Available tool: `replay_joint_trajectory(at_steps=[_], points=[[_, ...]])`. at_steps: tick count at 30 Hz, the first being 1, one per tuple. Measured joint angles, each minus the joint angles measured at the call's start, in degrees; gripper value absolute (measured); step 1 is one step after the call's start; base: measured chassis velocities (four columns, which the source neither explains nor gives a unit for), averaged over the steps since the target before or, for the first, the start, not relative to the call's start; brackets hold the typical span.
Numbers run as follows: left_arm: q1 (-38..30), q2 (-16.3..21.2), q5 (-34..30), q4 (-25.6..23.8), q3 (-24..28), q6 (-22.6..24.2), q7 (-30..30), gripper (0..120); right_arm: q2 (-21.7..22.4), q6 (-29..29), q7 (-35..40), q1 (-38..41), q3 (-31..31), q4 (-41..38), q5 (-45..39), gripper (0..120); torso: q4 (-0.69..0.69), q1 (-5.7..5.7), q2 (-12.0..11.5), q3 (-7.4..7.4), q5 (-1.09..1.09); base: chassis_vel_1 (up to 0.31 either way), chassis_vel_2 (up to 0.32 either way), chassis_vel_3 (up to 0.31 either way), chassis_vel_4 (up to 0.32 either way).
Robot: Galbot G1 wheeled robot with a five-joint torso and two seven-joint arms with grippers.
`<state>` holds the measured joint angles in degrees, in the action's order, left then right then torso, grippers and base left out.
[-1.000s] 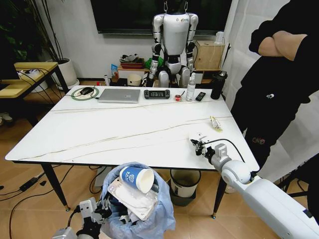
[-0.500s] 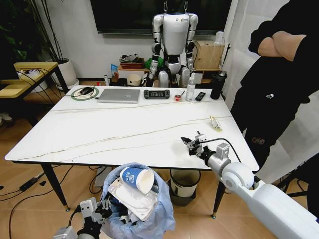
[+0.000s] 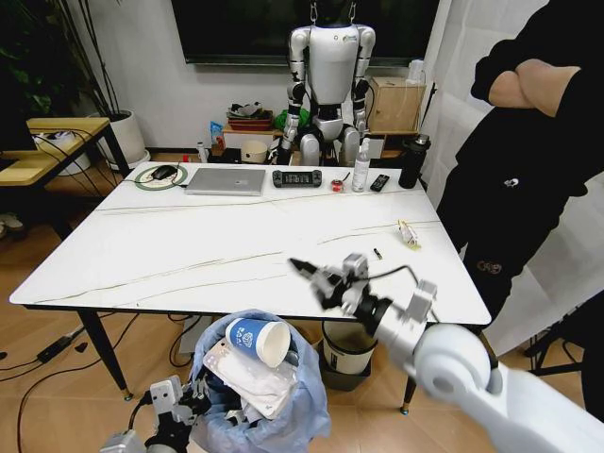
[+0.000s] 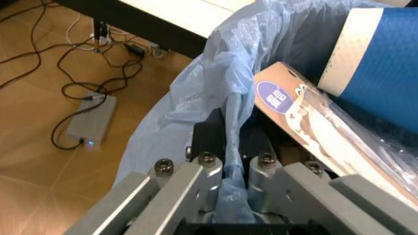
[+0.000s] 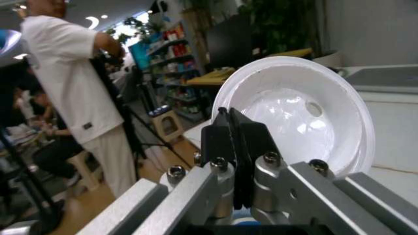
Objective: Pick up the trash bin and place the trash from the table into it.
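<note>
The right hand (image 3: 326, 280), fingers pinched on a white lid (image 5: 297, 110), hangs over the near edge of the bench (image 3: 189, 255). Below it and toward the robot's left waits the trash bin (image 3: 260, 396), already heaped with a blue-white paper cup (image 3: 260, 338). The left hand (image 4: 228, 169) clamps the bin's blue liner at the rim, holding it beneath the bench edge.

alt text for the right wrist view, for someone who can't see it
The right gripper is shut on the rim of a round white lid, held up close to the camera. Behind it are the table's white edge and a person in a white shirt standing in the room.
</note>
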<state>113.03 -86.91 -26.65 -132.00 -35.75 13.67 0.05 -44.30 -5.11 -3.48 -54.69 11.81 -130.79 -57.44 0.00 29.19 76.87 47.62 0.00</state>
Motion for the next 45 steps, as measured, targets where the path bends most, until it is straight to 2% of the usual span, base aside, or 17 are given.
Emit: replay_joint_trajectory(at_steps=[7,16,28,45], points=[[0.28,-0.41,0.27,-0.56,-0.20,0.17,-0.10,0,0.11,1.23,-1.64,-0.29,7.04,-2.50,0.24,0,0.00,0.00,0.00,0.00,0.00,0.000,0.000,0.000,0.000],[0.16,-0.80,0.39,-0.66,-0.09,0.67,-0.30,0,-1.21,1.75,-2.68,-1.09,14.33,-0.87,2.35,0,0.00,0.01,-0.01,0.01,0.00,0.000,0.000,0.000,0.000],[1.21,-0.80,0.99,-1.22,-0.12,2.58,-2.65,0,-1.98,1.12,-2.90,-3.64,15.89,3.87,9.16,0,0.00,0.01,-0.01,0.01,0.00,0.000,0.000,0.000,0.000],[1.53,-0.73,0.44,-1.69,-0.25,3.30,-4.49,0,-3.11,1.13,-2.81,-4.24,17.41,6.06,10.48,0,0.00,0.01,-0.01,0.01,0.00,0.000,0.000,0.000,0.000]])
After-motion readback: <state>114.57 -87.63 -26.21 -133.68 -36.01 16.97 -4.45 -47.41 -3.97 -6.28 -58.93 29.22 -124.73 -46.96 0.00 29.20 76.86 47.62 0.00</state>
